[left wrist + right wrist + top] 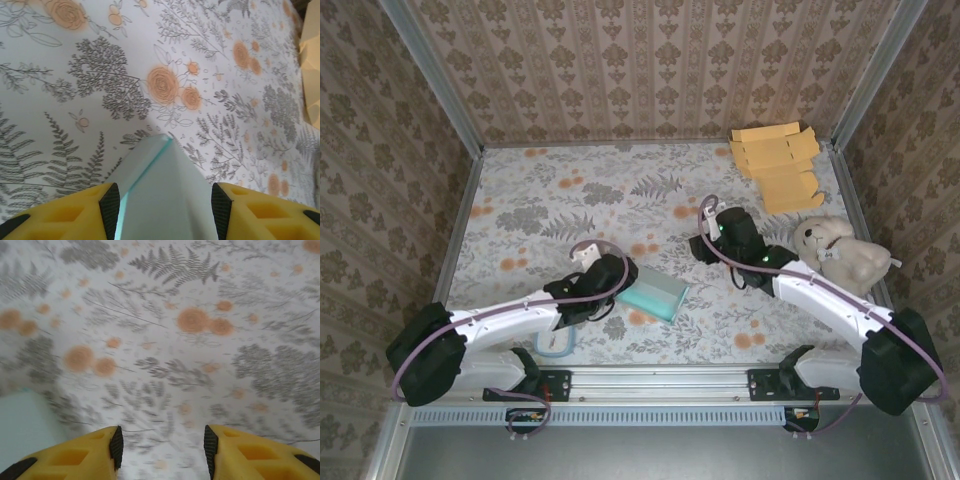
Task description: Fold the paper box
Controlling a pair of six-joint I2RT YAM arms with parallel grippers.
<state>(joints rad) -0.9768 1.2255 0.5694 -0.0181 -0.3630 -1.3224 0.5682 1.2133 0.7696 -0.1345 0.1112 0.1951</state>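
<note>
While left gripper point(165, 207) clamps the paper box point(172, 185) astride its folded edge, right gripper point(161, 447) hangs unclenched, empty, over open tablecloth point(200, 365) beside it.

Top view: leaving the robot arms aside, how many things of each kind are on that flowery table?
Pale teal paper box: 1
Stack of flat tan cardboard sheets: 1 (sheets in it cannot be counted)
Beige plush toy animal: 1
Total: 3
Small pale loop at near left: too unclear to name, not counted.
</note>
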